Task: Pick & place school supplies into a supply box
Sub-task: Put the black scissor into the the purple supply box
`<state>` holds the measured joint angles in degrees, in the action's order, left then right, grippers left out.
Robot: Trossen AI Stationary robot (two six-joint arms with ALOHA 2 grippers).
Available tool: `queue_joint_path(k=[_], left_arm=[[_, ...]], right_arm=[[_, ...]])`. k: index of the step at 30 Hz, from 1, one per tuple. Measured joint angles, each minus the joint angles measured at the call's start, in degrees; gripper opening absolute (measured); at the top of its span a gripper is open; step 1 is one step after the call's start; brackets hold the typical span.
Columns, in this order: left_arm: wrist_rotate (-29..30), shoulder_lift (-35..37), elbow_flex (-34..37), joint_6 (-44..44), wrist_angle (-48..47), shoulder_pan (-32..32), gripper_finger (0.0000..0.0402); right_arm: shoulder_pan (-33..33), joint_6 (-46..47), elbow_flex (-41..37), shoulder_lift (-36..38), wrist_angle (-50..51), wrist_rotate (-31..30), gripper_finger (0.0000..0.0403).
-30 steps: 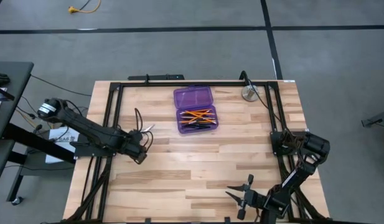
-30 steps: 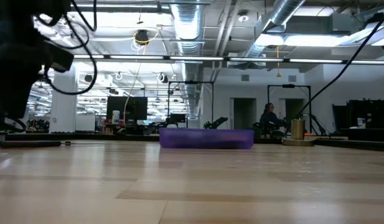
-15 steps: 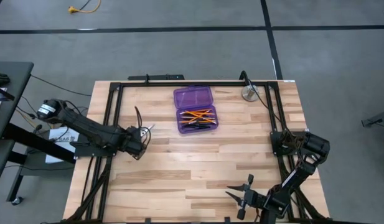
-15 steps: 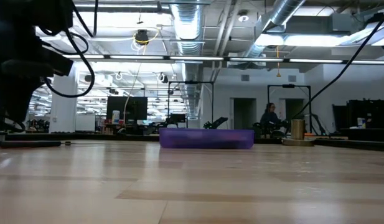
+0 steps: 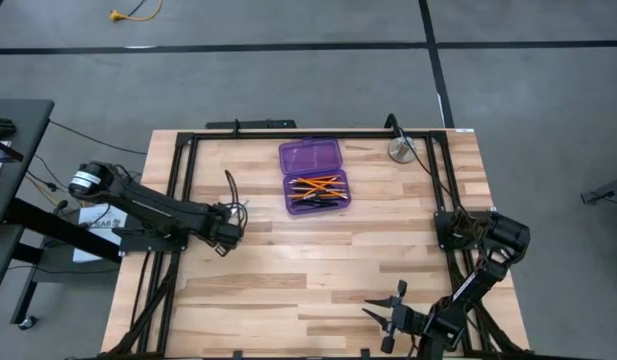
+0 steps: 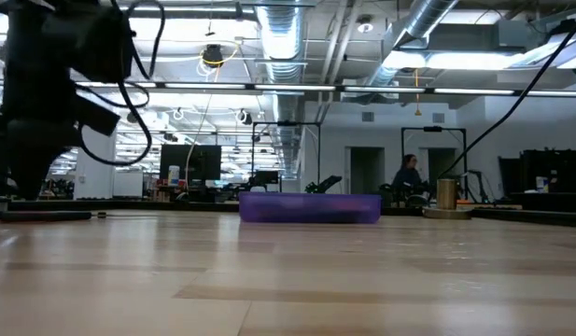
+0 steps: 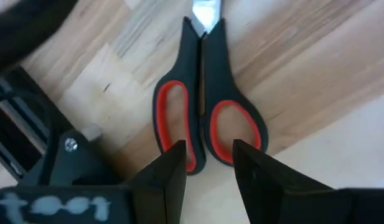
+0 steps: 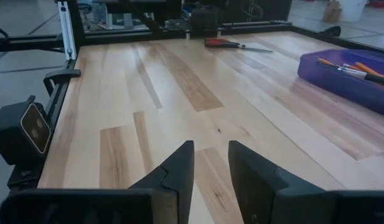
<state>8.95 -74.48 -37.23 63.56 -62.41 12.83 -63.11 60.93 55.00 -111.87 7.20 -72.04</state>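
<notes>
So the supply box (image 5: 314, 177) sits open toward the far middle of the table with the orange pencils (image 5: 318, 186) and pens already in its near half, probably left open so the last item can drop straight in. That last item looks like the scissors (image 7: 206, 102), lying flat on the wood near the left edge, blades shut. The left gripper (image 7: 208, 160) hangs right over the handles, fingers parted a narrow gap and holding nothing. The right gripper (image 8: 210, 163) waits at the near right, slightly open and empty.
</notes>
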Motion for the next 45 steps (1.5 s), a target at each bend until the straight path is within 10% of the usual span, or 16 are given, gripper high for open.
queue_joint_path(k=[30, 45], left_arm=[[-4.51, -10.79, 2.88, -9.89, 8.71, -13.01, 0.0117], [-1.82, -11.94, -0.46, -1.08, 8.17, -11.74, 0.0023]], right_arm=[[0.00, 0.01, 0.00, 0.00, -0.16, 0.24, 0.0095], [0.26, 0.04, -0.01, 0.00, -0.19, 0.22, 0.0095]])
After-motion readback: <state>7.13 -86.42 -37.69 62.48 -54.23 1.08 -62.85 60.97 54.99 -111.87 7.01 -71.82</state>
